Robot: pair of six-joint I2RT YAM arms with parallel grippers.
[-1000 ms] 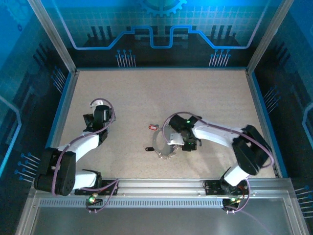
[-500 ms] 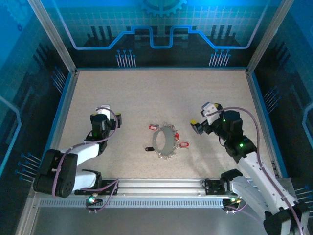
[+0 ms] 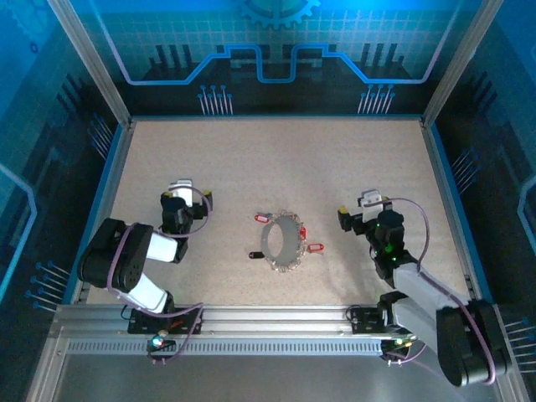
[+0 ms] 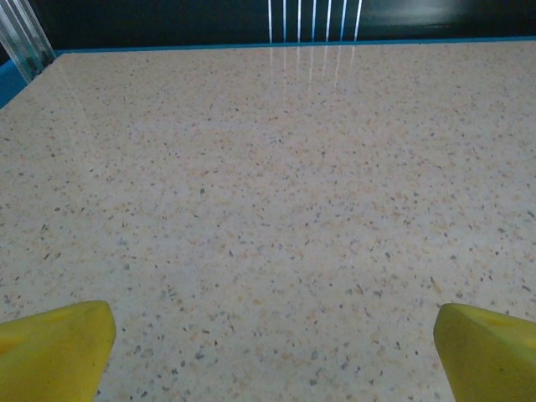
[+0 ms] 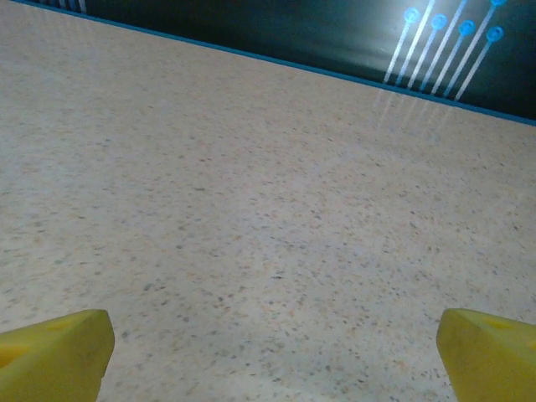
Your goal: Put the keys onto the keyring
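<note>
- My left gripper [image 4: 270,335] and right gripper [image 5: 272,335] are both spread wide and empty.
- Between them lie one keyring [image 3: 283,243], three red-tagged keys [image 3: 315,247] and one dark-tagged key [image 3: 256,255].

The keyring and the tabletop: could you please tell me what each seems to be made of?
The keyring looks like flat grey plastic, perhaps: broad, matt, edged with small bright pieces. The tabletop looks like speckled beige stone-effect laminate or composite, fairly smooth: it faintly mirrors the light lines at the back. Which exactly, I cannot tell.
</note>
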